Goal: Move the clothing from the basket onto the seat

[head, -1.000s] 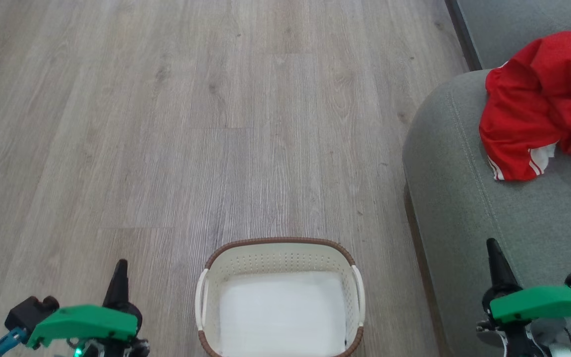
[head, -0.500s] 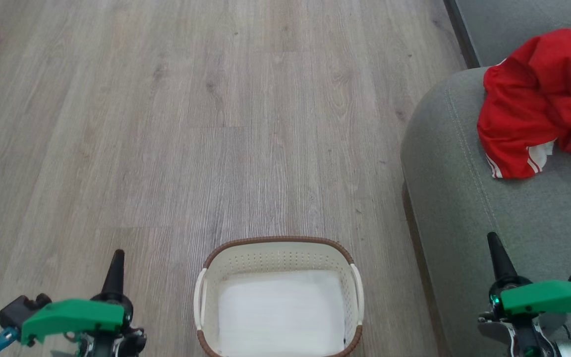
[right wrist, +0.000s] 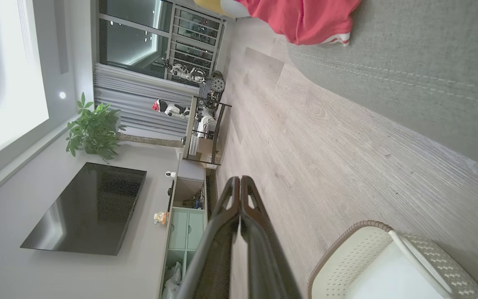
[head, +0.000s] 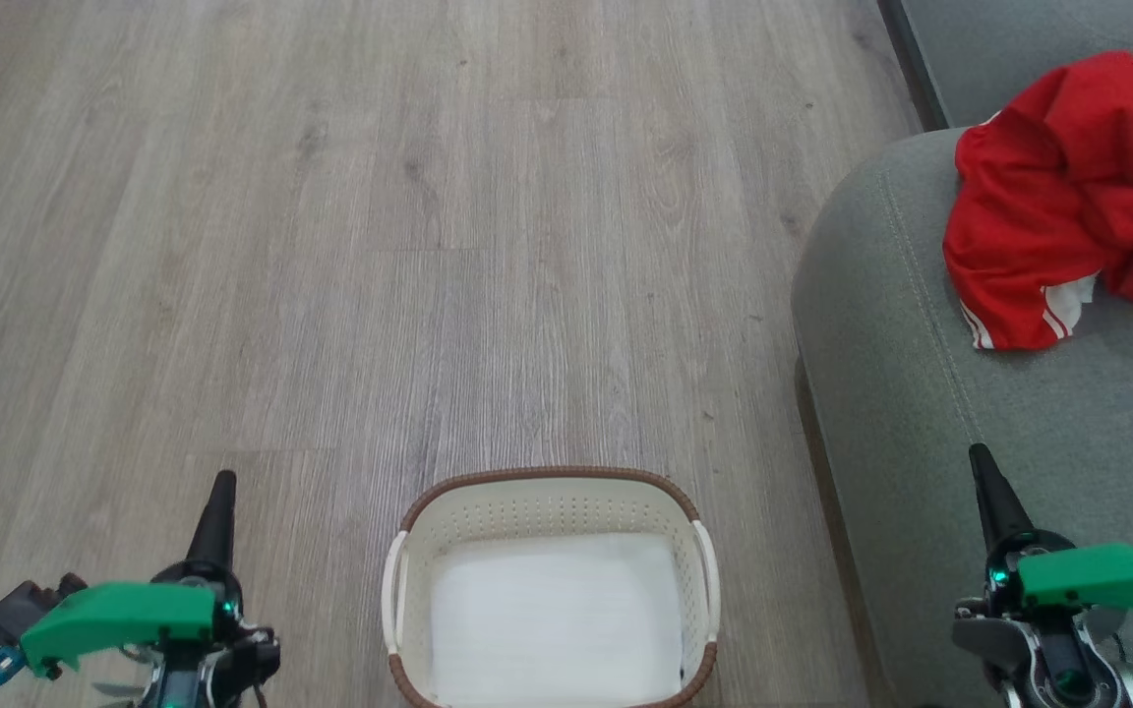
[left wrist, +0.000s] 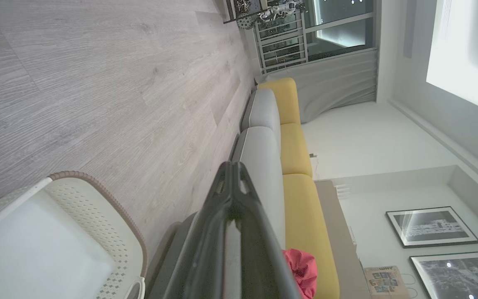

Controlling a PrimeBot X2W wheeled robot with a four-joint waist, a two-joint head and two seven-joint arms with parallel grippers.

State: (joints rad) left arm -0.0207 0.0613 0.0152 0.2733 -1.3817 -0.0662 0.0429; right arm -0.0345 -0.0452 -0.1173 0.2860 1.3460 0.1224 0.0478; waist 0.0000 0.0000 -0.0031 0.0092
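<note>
Crumpled red clothing (head: 1068,197) with white stripes, lying at 2 o'clock on the grey-green seat (head: 921,413), whose rounded, seamed corner occupies 3 o'clock. Cream perforated basket (head: 547,477), brown-rimmed, upright at 6 o'clock, well apart from the clothing.

Left gripper (head: 223,479) and right gripper (head: 976,452) sit low at either side (fingers pressed together), pointing forward.

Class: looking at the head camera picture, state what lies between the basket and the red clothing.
In the head view, bare wood floor, then fabric of the seat, separates the basket from the clothing. Nothing else lies there.
</note>
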